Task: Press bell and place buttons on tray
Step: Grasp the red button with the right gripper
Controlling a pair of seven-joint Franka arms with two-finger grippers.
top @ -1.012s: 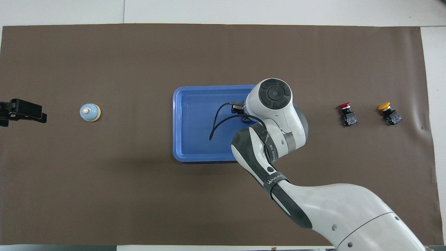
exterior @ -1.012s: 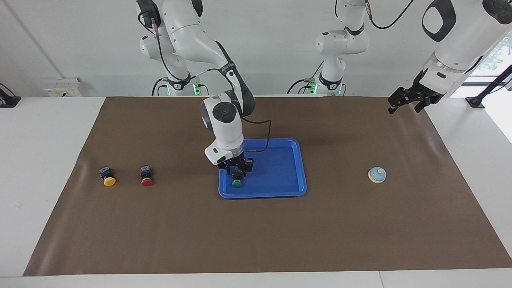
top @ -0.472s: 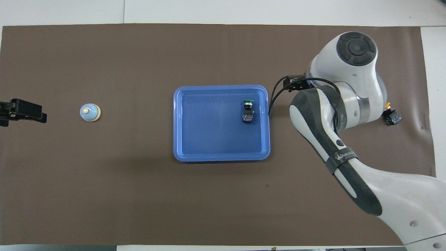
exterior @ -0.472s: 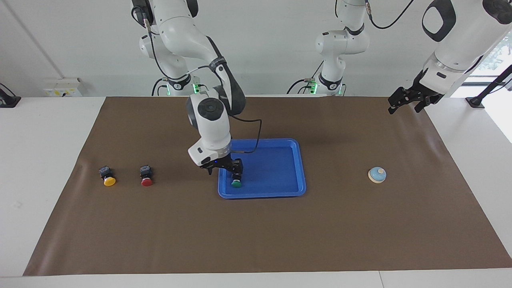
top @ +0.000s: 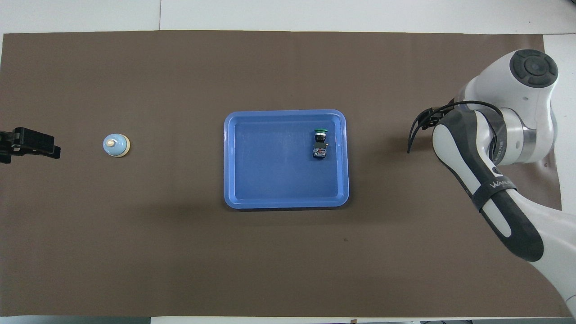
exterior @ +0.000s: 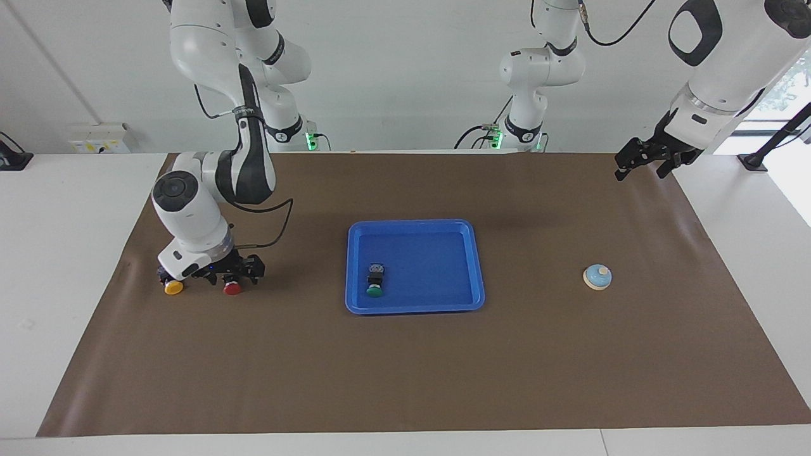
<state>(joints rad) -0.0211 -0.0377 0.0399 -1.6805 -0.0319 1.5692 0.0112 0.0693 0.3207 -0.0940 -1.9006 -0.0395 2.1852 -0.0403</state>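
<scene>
The blue tray lies mid-table, with the green button lying in it on its side. Toward the right arm's end of the table are the red button and the yellow button; the right arm hides both in the overhead view. My right gripper is still above the red button, open, the fingers not yet around its black body. The bell sits alone toward the left arm's end. My left gripper waits open in the air, holding nothing.
A brown mat covers most of the white table. The right arm's elbow and cable hang over the mat at its own end. A wall socket box sits past the table's corner.
My right gripper has let go of the green button in the tray, risen and swung across to the red button. The left arm has not moved.
</scene>
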